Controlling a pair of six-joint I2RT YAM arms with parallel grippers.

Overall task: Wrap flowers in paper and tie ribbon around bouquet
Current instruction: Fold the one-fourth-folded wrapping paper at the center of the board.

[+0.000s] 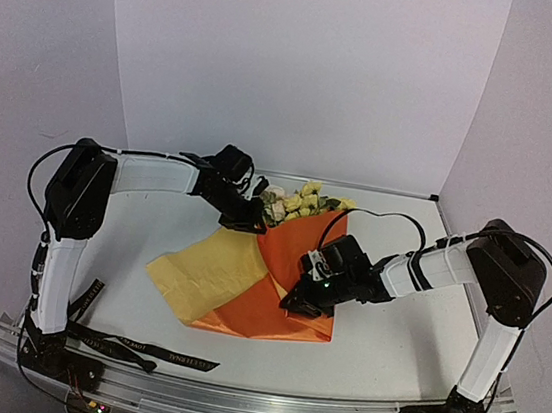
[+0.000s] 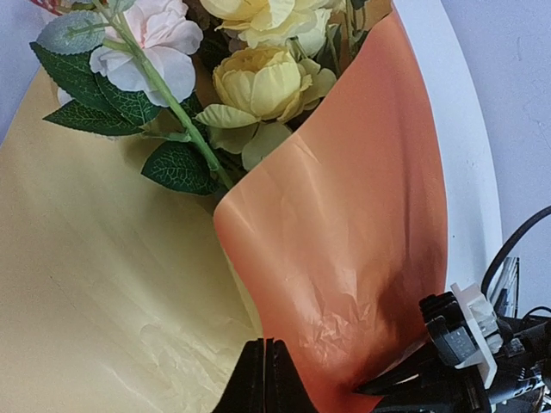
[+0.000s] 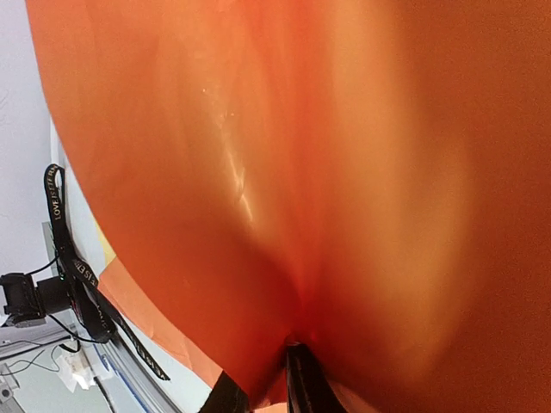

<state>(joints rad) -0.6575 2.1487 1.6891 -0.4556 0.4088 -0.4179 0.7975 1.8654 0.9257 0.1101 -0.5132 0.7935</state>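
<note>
The ribbon (image 1: 138, 348) lies at the table's (image 1: 389, 351) 7 o'clock, well apart from the paper (image 1: 243, 308) at centre, which shows an orange flap over yellow. At the paper's 4 o'clock, the right gripper (image 1: 296, 303) has narrow jaws with orange sheet between them; whether they grip it I cannot tell. At 12 o'clock the left gripper (image 1: 252, 224) has its jaws pressed together at the flap's edge, just beside the flowers (image 1: 302, 203).

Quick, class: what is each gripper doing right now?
Left gripper: closed, pinching the paper.
Right gripper: against the paper; open or closed cannot be told.
</note>
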